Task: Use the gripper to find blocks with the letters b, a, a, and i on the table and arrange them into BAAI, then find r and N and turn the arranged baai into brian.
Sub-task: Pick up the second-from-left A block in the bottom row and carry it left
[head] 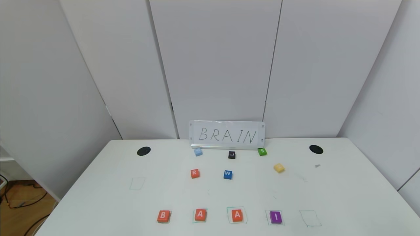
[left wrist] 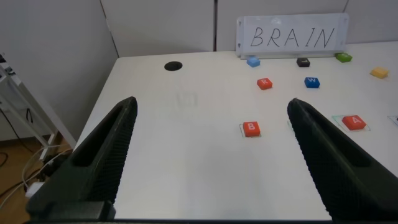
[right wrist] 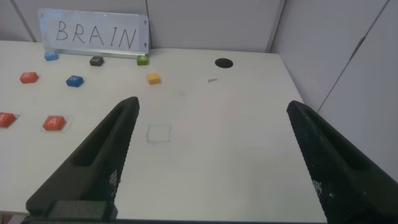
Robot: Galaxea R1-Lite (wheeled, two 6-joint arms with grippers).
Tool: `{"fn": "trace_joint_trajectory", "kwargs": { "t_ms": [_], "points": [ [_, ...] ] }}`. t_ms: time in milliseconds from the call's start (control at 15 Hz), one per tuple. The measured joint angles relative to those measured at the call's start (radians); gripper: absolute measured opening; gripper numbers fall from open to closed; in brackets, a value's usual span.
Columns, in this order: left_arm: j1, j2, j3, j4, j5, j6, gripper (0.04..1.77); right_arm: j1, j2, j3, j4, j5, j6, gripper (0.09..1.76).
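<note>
Head view: flat square blocks [head: 219,216]

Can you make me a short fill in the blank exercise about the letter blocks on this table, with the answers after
1. The near row of blocks on the table spells ____.
2. The sign standing at the far edge reads ____.
3. The last block in the row, the I block, is coloured ____.
4. The blue W block lies between the yellow N and the orange-red block lettered ____.

Answers: BAAI; BRAIN; purple; R
</note>
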Motion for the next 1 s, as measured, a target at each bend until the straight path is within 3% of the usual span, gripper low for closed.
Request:
{"fn": "trace_joint_trajectory", "kwargs": {
  "t_ms": [333,800,1000],
  "points": [
    [-0.009,0.242,-0.196,0.006,-0.011,-0.004,1.72,0.006,0.283,-0.184,0.016,0.010,-0.001,1.71],
    [-0.011,0.692,-0.473,0.015,-0.013,-0.010,1.72,0.013,0.768,-0.474,0.037,0.022,-0.001,1.71],
    [-0.011,0.870,-0.577,0.082,-0.014,-0.012,1.72,0.031,0.948,-0.650,0.179,0.021,0.001,1.71]
  ]
}}
